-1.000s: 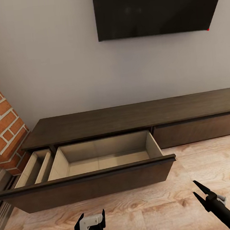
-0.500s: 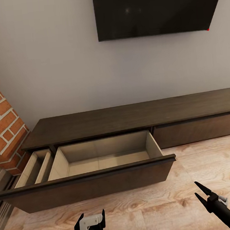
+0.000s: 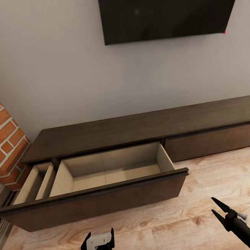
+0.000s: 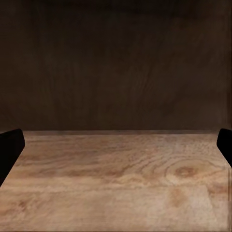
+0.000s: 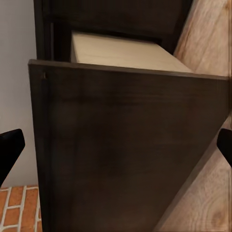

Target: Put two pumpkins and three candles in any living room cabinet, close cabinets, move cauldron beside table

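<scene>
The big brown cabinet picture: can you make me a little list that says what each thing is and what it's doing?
cabinet: long, low, dark brown, against the grey wall
drawer: pulled out wide, pale inside, nothing seen in it
drawer front: dark wood, close before the right wrist camera
TV: black, on the wall above the cabinet
brick wall: left of the cabinet
floor: light wood planks
left gripper: open, holding nothing, low in front of the drawer
right gripper: open, holding nothing, over the floor
</scene>
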